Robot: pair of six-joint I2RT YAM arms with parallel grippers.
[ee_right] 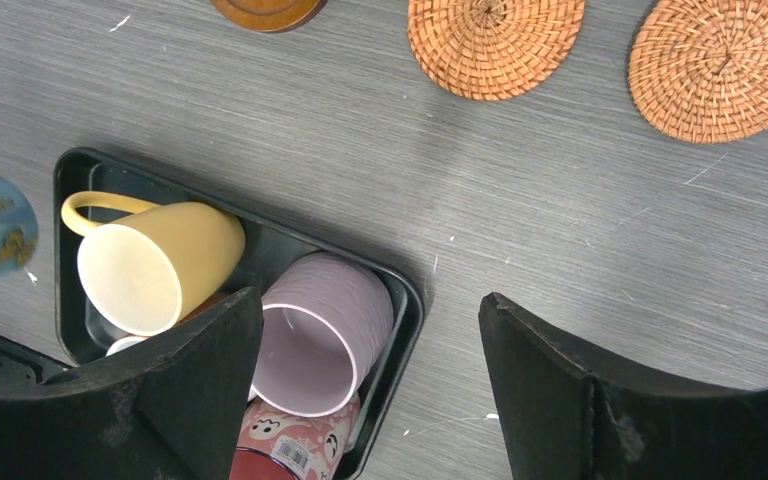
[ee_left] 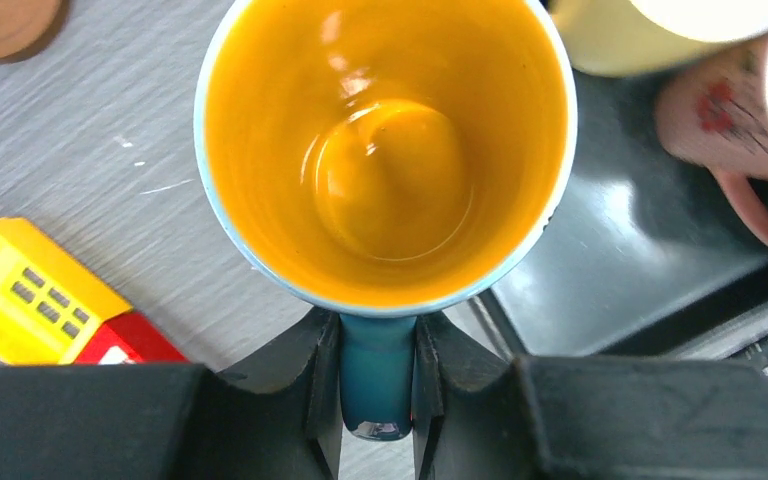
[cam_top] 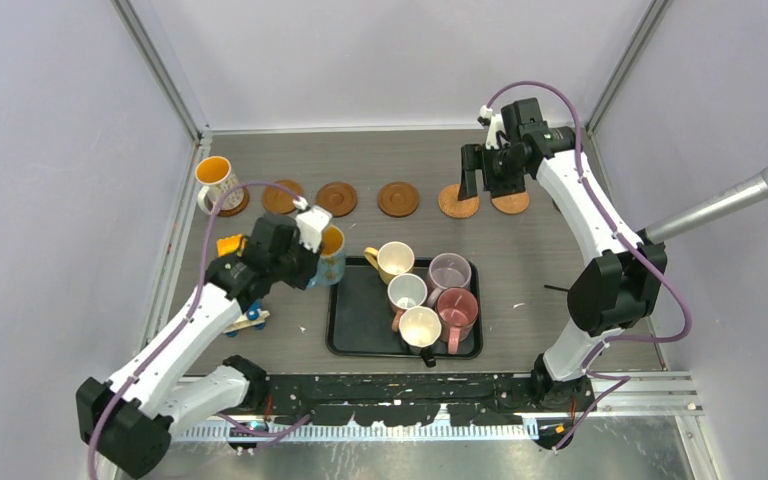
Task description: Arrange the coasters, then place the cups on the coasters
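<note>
Orange fills the inside of the white cup [cam_top: 214,180], which already sits on the first coaster [cam_top: 235,207] at the far left of the row on the table [cam_top: 560,260]. Next, the left pincer [ee_left: 378,375] is squeezed narrow on the thin handle of the blue cup [ee_left: 385,160]. It holds the cup by the left edge of the black tray [cam_top: 360,322], close to the yellow toy block [ee_left: 30,300].

We think this hold is the risky part. Only the handle is pinched, so the cup could twist and land half off the next coaster [cam_top: 282,196]. It could also bump the yellow cup [cam_top: 392,260] beside it.

The blue cup is shiny, bright orange inside, with nothing in it. Four more cups sit in the tray with the yellow one. On the right, the right pincer [ee_right: 370,300] is wide apart and holds nothing, near two woven coasters [ee_right: 495,45].
</note>
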